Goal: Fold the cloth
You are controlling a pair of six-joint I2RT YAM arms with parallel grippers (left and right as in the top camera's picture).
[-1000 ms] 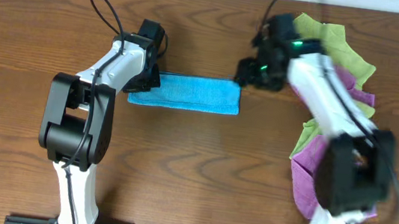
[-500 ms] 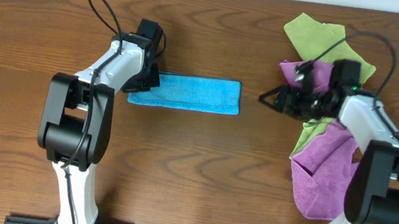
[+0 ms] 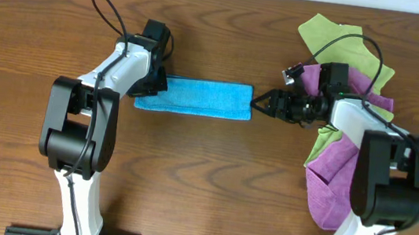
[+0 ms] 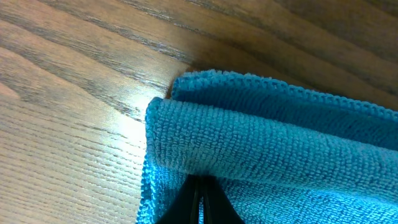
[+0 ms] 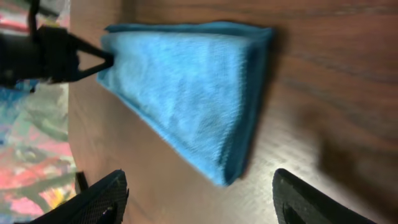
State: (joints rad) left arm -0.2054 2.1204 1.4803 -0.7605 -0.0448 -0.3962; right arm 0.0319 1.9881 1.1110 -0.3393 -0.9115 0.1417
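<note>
On the brown wooden table (image 3: 187,170), the sky-blue microfibre cloth (image 3: 193,97), folded into a strip, runs left to right, its left end pinched in the clenched left gripper (image 3: 157,89), its right end just before the right gripper (image 3: 258,104), whose jaws stand spread and empty.

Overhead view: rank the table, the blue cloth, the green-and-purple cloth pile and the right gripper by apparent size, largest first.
1. table
2. green-and-purple cloth pile, though the right arm hides part of it
3. blue cloth, folded into a strip
4. right gripper
</note>
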